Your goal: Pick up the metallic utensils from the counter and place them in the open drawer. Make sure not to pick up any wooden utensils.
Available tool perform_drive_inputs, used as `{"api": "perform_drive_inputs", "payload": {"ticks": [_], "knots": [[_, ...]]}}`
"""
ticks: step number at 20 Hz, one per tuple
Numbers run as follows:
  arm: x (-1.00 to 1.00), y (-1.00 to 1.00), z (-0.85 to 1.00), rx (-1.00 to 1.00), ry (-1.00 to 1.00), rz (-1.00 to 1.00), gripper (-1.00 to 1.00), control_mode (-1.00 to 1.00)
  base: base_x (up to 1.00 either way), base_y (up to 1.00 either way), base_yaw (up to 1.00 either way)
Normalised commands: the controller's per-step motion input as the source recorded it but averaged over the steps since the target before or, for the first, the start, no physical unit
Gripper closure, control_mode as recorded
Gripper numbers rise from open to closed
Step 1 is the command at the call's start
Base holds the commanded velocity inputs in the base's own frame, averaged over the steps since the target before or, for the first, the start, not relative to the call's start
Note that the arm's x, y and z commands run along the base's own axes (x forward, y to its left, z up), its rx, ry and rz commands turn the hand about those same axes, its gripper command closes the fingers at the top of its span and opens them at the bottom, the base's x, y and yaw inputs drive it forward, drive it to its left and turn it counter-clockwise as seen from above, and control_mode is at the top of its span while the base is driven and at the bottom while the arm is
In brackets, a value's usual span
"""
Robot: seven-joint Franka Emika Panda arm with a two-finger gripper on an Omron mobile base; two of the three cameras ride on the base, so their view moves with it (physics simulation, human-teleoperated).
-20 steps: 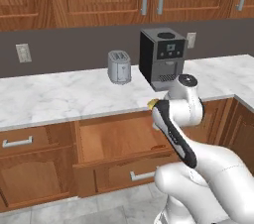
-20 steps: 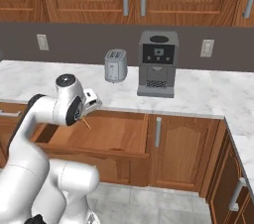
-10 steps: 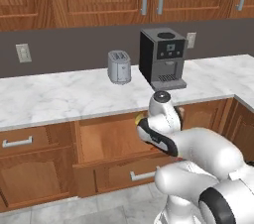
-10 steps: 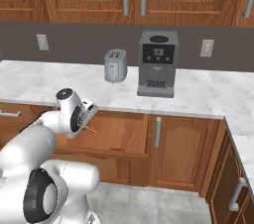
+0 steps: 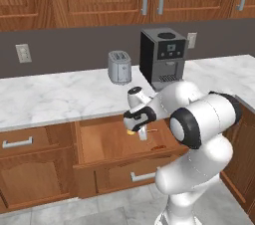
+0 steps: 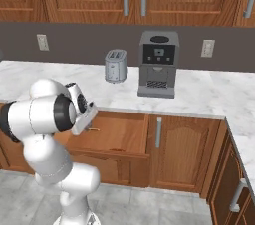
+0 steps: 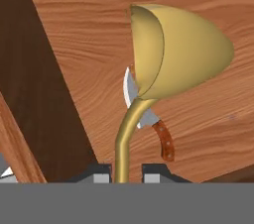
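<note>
gold spoon (image 7: pixel 178 52) gripped above open drawer (image 5: pixel 99 142) holding knife (image 7: pixel 161 139).

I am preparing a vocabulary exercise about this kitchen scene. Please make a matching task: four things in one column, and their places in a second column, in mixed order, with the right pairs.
Things:
1. gold spoon
2. knife with reddish-brown handle
3. toaster
4. coffee machine

Places:
A. on the counter, left of the black machine
B. lying on the floor of the open drawer
C. held in the gripper, above the drawer
D. on the counter, right of the silver appliance

Pairs: 1-C, 2-B, 3-A, 4-D
</note>
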Motion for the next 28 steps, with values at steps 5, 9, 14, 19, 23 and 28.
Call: {"api": "perform_drive_inputs", "payload": {"ticks": [5, 9, 14, 19, 23, 28], "knots": [[0.1, 0.04, -0.09, -0.07, 0.16, 0.01, 1.0, -1.0, 0.0, 0.0, 0.0], [0.0, -0.45, -0.65, 0.03, 0.1, 0.0, 1.0, -1.0, 0.0, 0.0, 0.0], [0.01, -0.35, -0.7, 0.06, 0.14, 0.0, 1.0, -1.0, 0.0, 0.0, 0.0], [0.21, -0.04, -0.46, 0.01, 0.11, 0.0, 1.0, -1.0, 0.0, 0.0, 0.0], [0.38, 0.0, -0.31, 0.23, 0.05, 0.0, 1.0, -1.0, 0.0, 0.0, 0.0], [0.51, 0.0, -0.27, 0.19, 0.02, 0.0, 1.0, -1.0, 0.0, 0.0, 0.0]]}}
